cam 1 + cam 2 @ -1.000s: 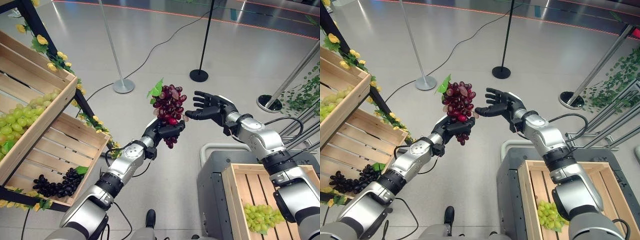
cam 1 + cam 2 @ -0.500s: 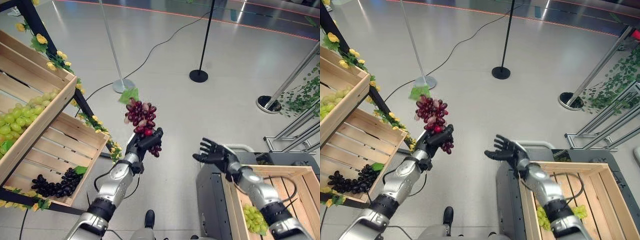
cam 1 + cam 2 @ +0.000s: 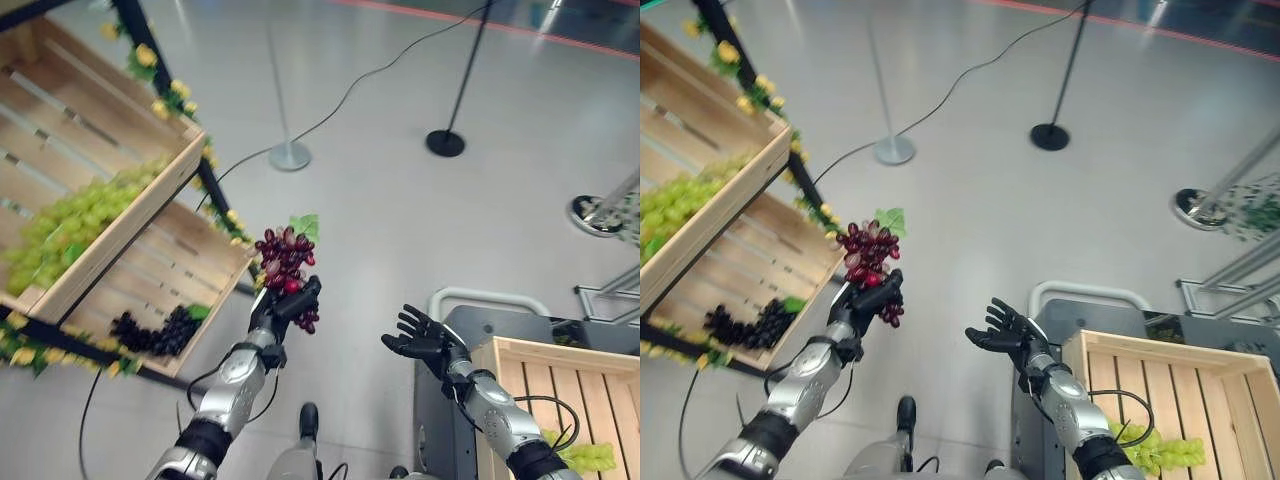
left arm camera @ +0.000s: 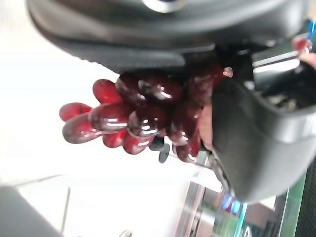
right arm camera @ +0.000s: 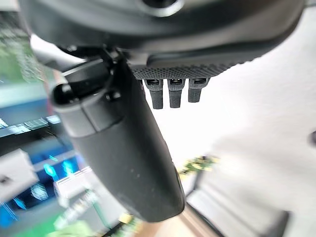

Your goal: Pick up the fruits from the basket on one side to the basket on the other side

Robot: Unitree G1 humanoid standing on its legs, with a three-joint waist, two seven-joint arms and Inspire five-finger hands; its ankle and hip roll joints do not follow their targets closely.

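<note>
My left hand (image 3: 283, 304) is shut on a bunch of dark red grapes (image 3: 284, 262) with a green leaf (image 3: 304, 226), held up over the floor between the two crates. Its wrist view shows the red grapes (image 4: 143, 116) pressed between thumb and fingers. My right hand (image 3: 420, 338) hovers open, palm inward, to the right of the bunch and apart from it, beside the right-hand wooden crate (image 3: 520, 358). That crate holds green grapes (image 3: 583, 457). On the left, the lower wooden crate (image 3: 205, 265) holds black grapes (image 3: 152, 332).
An upper wooden crate (image 3: 100, 120) on the left rack carries green grapes (image 3: 78, 215), with yellow flowers along its edges. Two stanchion poles stand on the floor behind, one with a silver base (image 3: 289, 155), one with a black base (image 3: 445, 142). A dark grey cart (image 3: 450, 330) bears the right crate.
The whole picture has shifted toward the left rack, so the camera moved. My left hand still holds the red grapes, now lower in view. My right hand stays open near the right crate.
</note>
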